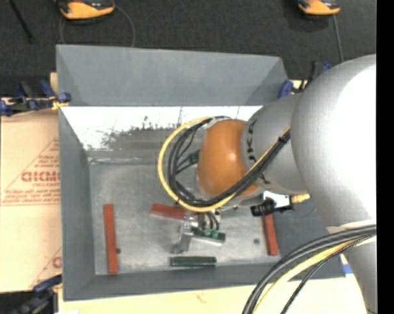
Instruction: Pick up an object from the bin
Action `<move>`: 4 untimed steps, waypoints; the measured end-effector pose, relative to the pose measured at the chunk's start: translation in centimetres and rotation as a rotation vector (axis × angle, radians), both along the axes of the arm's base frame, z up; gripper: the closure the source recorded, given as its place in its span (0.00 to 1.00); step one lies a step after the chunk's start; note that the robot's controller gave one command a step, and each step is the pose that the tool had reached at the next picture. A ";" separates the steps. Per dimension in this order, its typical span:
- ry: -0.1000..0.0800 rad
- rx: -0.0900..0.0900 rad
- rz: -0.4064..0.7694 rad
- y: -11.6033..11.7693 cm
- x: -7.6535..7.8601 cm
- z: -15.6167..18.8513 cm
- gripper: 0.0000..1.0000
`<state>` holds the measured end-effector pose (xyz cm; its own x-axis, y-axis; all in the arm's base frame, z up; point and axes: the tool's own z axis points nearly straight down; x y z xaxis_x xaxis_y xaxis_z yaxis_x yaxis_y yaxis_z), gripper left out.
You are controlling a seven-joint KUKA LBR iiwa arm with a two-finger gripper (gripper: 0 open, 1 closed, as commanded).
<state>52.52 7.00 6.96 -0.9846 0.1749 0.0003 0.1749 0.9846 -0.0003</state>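
Observation:
My gripper (pixel 187 233) hangs low over the bin's floor, just in front of the middle, under the orange wrist cover. A short red-orange stick (pixel 167 211) lies to its upper left, touching or almost touching it. A small green piece (pixel 214 235) sits against its right side; I cannot tell whether it is held. A dark green flat bar (pixel 192 261) lies crosswise on the floor just in front of the gripper, apart from it.
A long red-orange stick (pixel 109 238) lies lengthwise along the bin's left wall. A shorter red stick (pixel 270 235) lies near the right wall. The arm and its cables cover the bin's right and back middle.

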 end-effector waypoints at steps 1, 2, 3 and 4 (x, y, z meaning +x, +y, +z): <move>-0.001 -0.001 0.005 -0.1 0.1 0.0 0.00; -0.002 -0.001 0.007 -0.1 0.1 0.0 1.00; -0.005 0.000 0.012 -0.2 0.2 2.1 1.00; -0.011 0.002 0.021 -0.2 0.5 10.8 1.00</move>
<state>53.02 6.78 17.79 -0.9879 0.1545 -0.0099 0.1545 0.9880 0.0030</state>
